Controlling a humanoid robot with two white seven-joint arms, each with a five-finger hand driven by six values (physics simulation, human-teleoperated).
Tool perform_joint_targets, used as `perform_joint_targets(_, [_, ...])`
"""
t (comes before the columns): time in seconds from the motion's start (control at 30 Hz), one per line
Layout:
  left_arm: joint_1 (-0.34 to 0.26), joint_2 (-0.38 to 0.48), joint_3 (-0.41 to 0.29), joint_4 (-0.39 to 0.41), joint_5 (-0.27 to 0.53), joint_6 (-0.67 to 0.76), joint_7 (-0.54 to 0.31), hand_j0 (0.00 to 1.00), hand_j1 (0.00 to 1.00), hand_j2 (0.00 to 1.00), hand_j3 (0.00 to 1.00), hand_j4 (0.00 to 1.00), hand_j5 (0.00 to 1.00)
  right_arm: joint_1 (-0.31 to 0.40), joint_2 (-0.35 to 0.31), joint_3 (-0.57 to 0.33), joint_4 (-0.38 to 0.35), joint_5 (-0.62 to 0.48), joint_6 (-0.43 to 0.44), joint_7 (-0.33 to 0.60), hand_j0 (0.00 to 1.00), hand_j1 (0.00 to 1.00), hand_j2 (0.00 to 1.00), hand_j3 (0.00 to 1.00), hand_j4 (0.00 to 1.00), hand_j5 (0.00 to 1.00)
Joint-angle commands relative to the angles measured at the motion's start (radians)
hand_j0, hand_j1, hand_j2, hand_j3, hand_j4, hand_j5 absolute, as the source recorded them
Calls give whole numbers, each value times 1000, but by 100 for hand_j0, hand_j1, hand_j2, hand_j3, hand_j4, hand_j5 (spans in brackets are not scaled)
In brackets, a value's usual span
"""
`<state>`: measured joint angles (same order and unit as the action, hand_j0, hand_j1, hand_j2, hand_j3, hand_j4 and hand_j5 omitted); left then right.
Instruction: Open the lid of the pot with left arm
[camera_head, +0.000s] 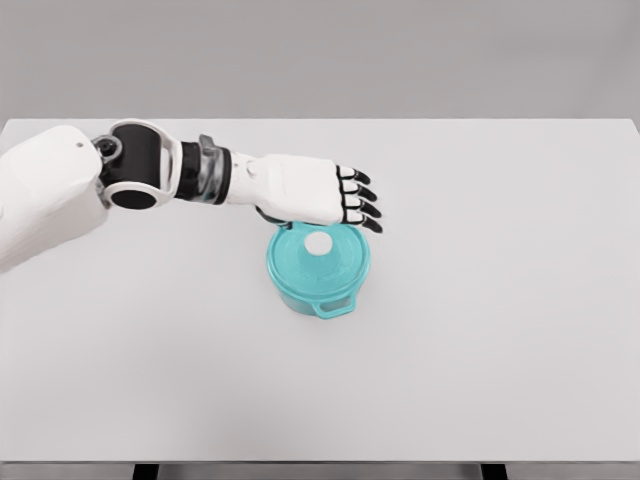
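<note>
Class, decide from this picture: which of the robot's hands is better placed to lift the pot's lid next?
Left. The left hand hovers open beside the lid's white knob on the teal pot. No right arm is in view.

Evenly and brightly lit, soft and diffuse, with no single source to pick out. Only a faint shadow on the table (500, 330) beneath the pot (318, 270), and a slight darkening under the left hand (310, 190). No glare anywhere. Slightly soft throughout, perhaps from compression; edges of the black fingertips (365, 195) a little smeared. Straight table edges, no visible distortion.
</note>
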<state>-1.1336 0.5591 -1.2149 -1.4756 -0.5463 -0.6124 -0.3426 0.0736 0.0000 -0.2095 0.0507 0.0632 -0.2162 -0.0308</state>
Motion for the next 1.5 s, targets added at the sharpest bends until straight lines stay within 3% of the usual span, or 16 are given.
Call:
perform_joint_targets(0.0, [2, 5, 2, 0, 6, 2, 1, 100, 100, 100, 100, 100, 100, 0, 0, -1, 0, 0, 0, 0, 100, 100, 100, 100, 100, 100])
perform_joint_targets(0.5, [25, -31, -2, -2, 6, 2, 1, 100, 100, 100, 100, 100, 100, 0, 0, -1, 0, 0, 0, -1, 100, 100, 100, 100, 100, 100])
perform_joint_targets(0.67, [23, -27, -14, -2, -3, 2, -3, 93, 93, 93, 93, 93, 93, 0, 0, -1, 0, 0, 0, 0, 100, 100, 100, 100, 100, 100])
perform_joint_targets(1.0, [-3, -24, -72, 0, -3, 2, -15, 92, 92, 92, 92, 92, 92, 0, 0, -1, 0, 0, 0, 0, 100, 100, 100, 100, 100, 100])
perform_joint_targets(1.03, [-5, -24, -81, 0, -1, 2, -15, 91, 91, 91, 91, 91, 91, 0, 0, -1, 0, 0, 0, 0, 100, 100, 100, 100, 100, 100])
perform_joint_targets(1.07, [-11, -25, -87, 0, -3, 2, -15, 83, 83, 83, 83, 83, 83, 0, 0, -1, 0, 0, 0, 0, 100, 100, 100, 100, 100, 100])
perform_joint_targets(1.17, [-14, -27, -91, 0, 2, 2, -15, 82, 82, 82, 82, 82, 82, 0, 0, -1, 0, 0, 0, 0, 100, 100, 100, 100, 100, 100])
perform_joint_targets(1.23, [-17, -30, -91, 0, 3, 2, -15, 76, 76, 76, 76, 76, 76, 0, 0, 1, 0, 0, 0, -1, 100, 100, 100, 100, 100, 100])
perform_joint_targets(1.47, [-18, -30, -87, 0, 3, 2, -13, 75, 75, 75, 75, 75, 75, 0, 0, -1, 0, 0, 0, 0, 100, 100, 100, 100, 100, 100])
